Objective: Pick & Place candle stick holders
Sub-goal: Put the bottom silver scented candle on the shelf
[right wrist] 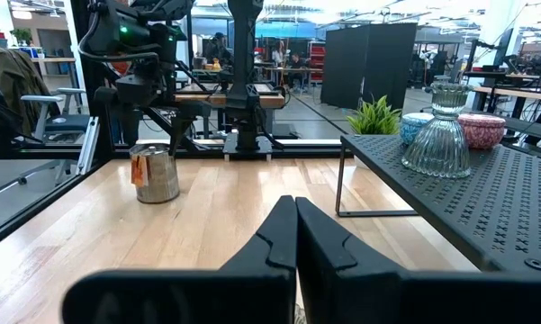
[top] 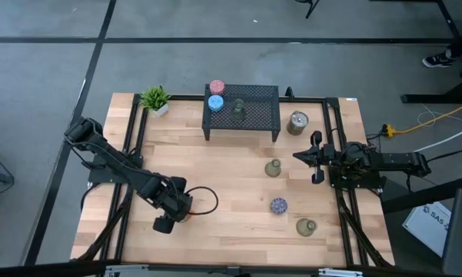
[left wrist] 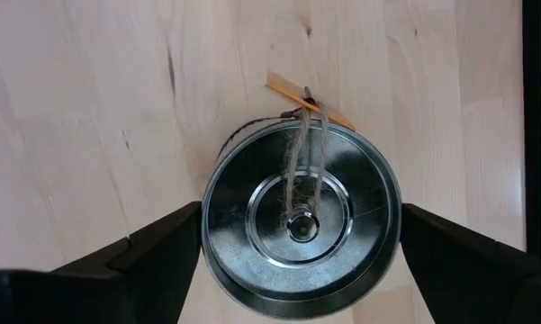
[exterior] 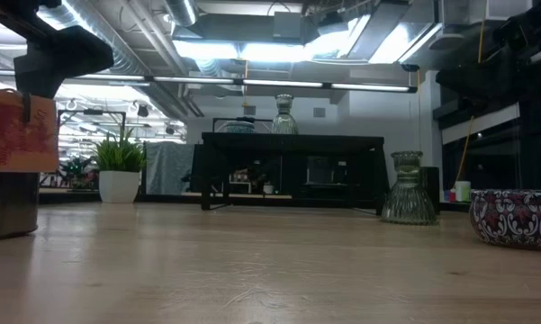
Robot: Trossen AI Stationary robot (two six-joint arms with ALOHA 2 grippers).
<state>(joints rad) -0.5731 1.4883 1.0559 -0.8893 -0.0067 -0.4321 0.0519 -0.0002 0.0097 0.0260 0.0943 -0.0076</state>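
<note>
Left pincer brackets silver holder (fingers apart).

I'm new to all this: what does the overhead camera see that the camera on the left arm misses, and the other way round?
Only the high view shows the black wire-mesh rack carrying the pink round holder, the light blue round holder and the ribbed glass holder. It also shows the small green potted plant, the speckled dark blue holder and the right hand, shut near the table's right edge.
Only the left wrist view shows the shiny silver tin with its twine and orange tag, below the open left hand.
Both show the pale wooden tabletop.
</note>
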